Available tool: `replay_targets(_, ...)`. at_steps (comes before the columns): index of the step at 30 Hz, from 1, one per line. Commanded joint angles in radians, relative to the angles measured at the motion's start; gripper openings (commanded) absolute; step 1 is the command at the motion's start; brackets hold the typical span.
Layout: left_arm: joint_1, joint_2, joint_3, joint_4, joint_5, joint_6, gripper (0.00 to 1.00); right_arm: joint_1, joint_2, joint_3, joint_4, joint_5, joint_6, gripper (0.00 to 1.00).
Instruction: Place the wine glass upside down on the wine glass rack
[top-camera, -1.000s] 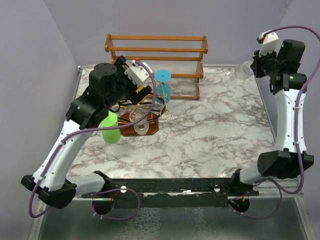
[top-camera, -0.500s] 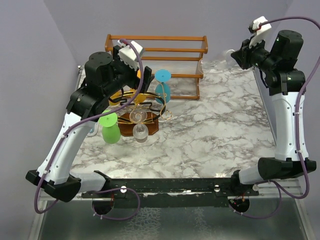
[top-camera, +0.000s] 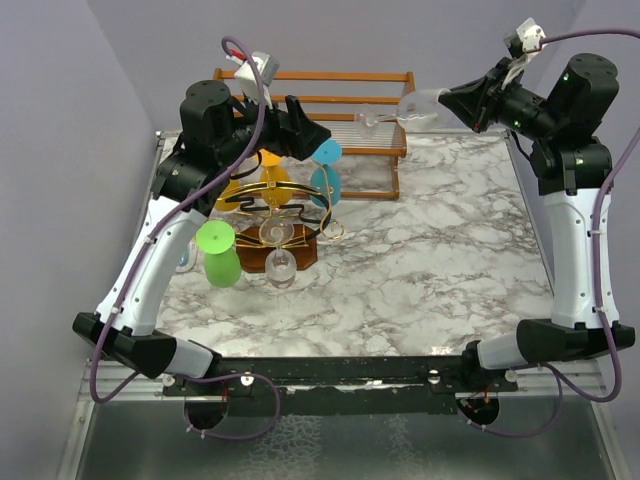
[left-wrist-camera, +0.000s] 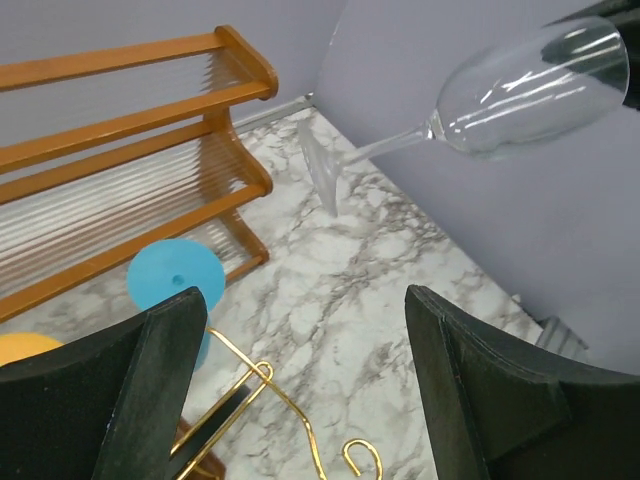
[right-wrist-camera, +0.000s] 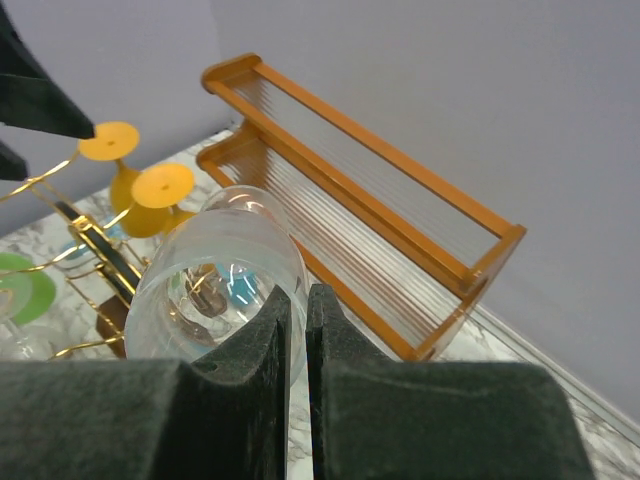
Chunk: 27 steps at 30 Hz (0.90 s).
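Observation:
The clear wine glass (top-camera: 420, 104) lies about level in the air over the orange-brown shelf, foot pointing left. My right gripper (top-camera: 468, 100) is shut on its rim; in the right wrist view my right gripper (right-wrist-camera: 298, 312) pinches the bowl wall (right-wrist-camera: 215, 285). The wine glass rack (top-camera: 285, 205) is gold and black wire on a dark brown base (top-camera: 300, 255), with green, orange, blue and clear glasses hanging on it. My left gripper (top-camera: 316, 136) is open and empty above the rack, facing the held glass (left-wrist-camera: 530, 85). Gold rack wire (left-wrist-camera: 270, 400) shows between its fingers (left-wrist-camera: 150, 390).
The two-tier orange-brown wooden shelf (top-camera: 320, 100) stands at the back against the wall. A green glass (top-camera: 220, 255) hangs at the rack's left, a blue one (top-camera: 325, 170) at its right. The purple walls close in on left and right.
My right arm swung the clear glass left, out over the shelf. My left gripper rose off the rack and turned to point right, toward the glass.

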Motion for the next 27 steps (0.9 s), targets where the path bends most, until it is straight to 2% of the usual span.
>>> replay_targets(1, 0.027, 0.021, -0.020, 0.139, 0.186, -0.228, 0.81, 0.011, -0.059, -0.050, 0.150, -0.129, 0.105, 0.01)
replay_targets(13, 0.035, 0.073, -0.137, 0.313, 0.301, -0.416, 0.60, 0.013, -0.101, -0.108, 0.206, -0.219, 0.176, 0.01)
replay_targets(22, 0.035, 0.088, -0.163, 0.364, 0.328, -0.451, 0.49, 0.013, -0.092, -0.123, 0.221, -0.242, 0.184, 0.02)
replay_targets(27, 0.035, 0.089, -0.171, 0.370, 0.323, -0.448, 0.47, 0.013, -0.096, -0.141, 0.221, -0.227, 0.169, 0.01)
